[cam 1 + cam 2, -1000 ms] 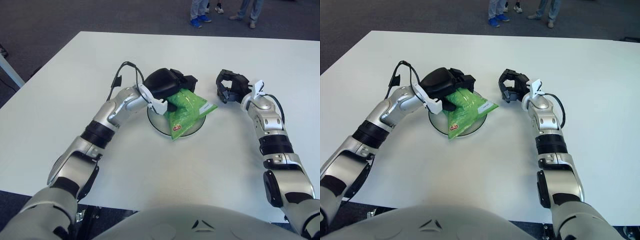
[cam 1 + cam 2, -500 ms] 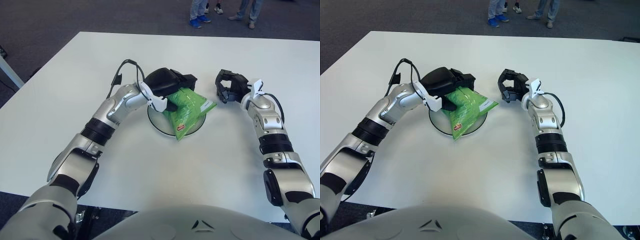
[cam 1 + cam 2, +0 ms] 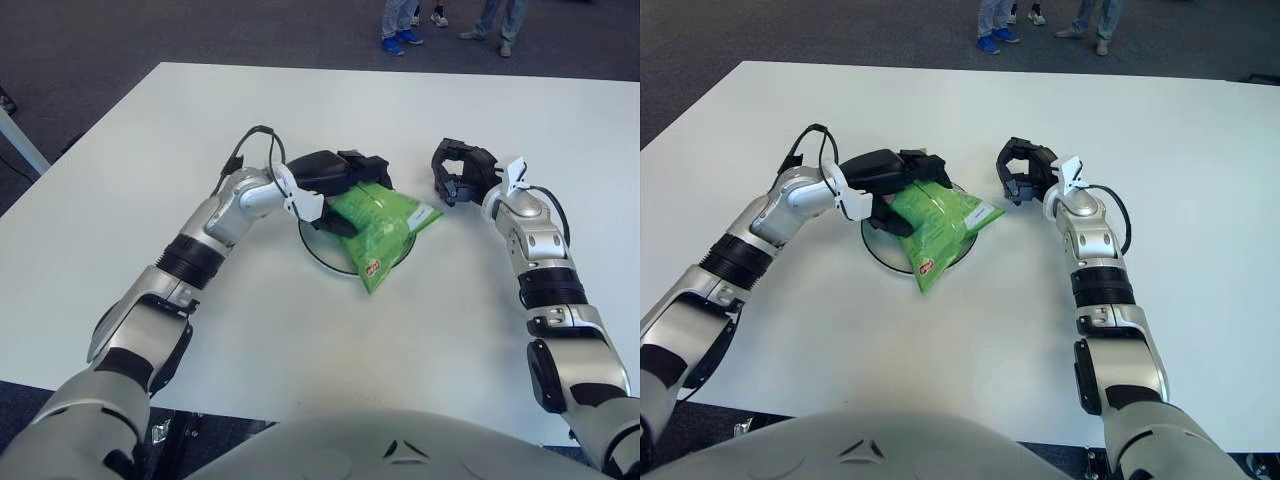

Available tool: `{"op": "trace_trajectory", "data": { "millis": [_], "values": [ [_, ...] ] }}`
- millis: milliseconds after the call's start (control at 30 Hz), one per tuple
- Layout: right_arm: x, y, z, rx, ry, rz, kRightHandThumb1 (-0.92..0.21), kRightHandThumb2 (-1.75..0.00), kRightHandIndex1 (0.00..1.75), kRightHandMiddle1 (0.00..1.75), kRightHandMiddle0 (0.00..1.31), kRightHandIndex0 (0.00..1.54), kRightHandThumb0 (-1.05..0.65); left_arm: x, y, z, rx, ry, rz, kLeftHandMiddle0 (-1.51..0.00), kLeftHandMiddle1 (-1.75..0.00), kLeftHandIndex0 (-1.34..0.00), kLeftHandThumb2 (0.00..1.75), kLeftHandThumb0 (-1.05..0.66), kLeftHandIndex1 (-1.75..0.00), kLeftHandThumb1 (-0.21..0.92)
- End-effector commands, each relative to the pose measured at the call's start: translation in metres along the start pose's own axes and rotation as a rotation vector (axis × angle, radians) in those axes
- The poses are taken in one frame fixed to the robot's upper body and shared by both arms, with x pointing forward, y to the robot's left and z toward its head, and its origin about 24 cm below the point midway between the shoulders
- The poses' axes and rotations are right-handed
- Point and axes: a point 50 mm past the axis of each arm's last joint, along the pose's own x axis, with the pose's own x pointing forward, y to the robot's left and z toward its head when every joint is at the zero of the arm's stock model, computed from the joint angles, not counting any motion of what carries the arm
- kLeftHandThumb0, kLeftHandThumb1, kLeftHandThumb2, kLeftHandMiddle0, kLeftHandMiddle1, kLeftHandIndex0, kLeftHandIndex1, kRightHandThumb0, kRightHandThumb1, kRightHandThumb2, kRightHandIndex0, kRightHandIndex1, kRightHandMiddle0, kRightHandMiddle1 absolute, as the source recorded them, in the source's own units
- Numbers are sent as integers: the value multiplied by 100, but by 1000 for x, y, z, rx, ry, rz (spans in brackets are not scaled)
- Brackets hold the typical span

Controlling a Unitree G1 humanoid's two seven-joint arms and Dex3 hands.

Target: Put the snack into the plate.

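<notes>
A green snack bag [image 3: 382, 222] lies tilted across a round white plate [image 3: 314, 243] at the table's middle. Its lower end with a red mark sticks out over the plate's front rim. My left hand [image 3: 338, 178] is low over the plate's back left. Its fingers are curled on the bag's upper left end, with the thumb under that edge. My right hand [image 3: 458, 172] rests just above the table to the right of the plate, apart from the bag, with relaxed, loosely curved fingers that hold nothing.
The white table [image 3: 300, 330] stretches all around the plate. People's feet [image 3: 398, 40] stand on the dark floor beyond the far edge. A second table's corner [image 3: 12, 135] shows at far left.
My left hand has dropped lower over the plate and turned. The bag has swung down and to the right, so more of it lies over the plate's front right rim. The right hand has not moved.
</notes>
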Motion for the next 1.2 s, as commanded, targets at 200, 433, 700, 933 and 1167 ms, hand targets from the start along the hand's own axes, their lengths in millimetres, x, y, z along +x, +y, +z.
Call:
{"op": "trace_trajectory", "data": {
  "millis": [200,433,700,933,1167],
  "values": [
    [-9,13,-40,24,184,59,-42,-118,175,175,53,125,-45,-3,-4,1,-163,-100,-64,-4,-48,0,64,-88,-42,92],
    [-12,15,-35,48,186,49,-42,-119,175,175,54,124,-45,-5,0,2,-170,-155,-187,0,-7,0,42,-93,-7,92],
    [-14,16,-36,76,195,45,-42,-119,175,175,54,120,-45,-11,14,2,-151,-217,-234,0,0,0,23,-97,0,88],
    [-11,15,-38,63,198,50,-41,-120,175,175,54,120,-45,-15,32,5,-149,-255,-216,0,0,0,18,-95,0,84],
    [-8,13,-43,14,203,56,-40,-121,175,175,55,123,-46,-20,46,5,-110,-226,-168,0,0,0,15,-87,0,81]
  ]
}}
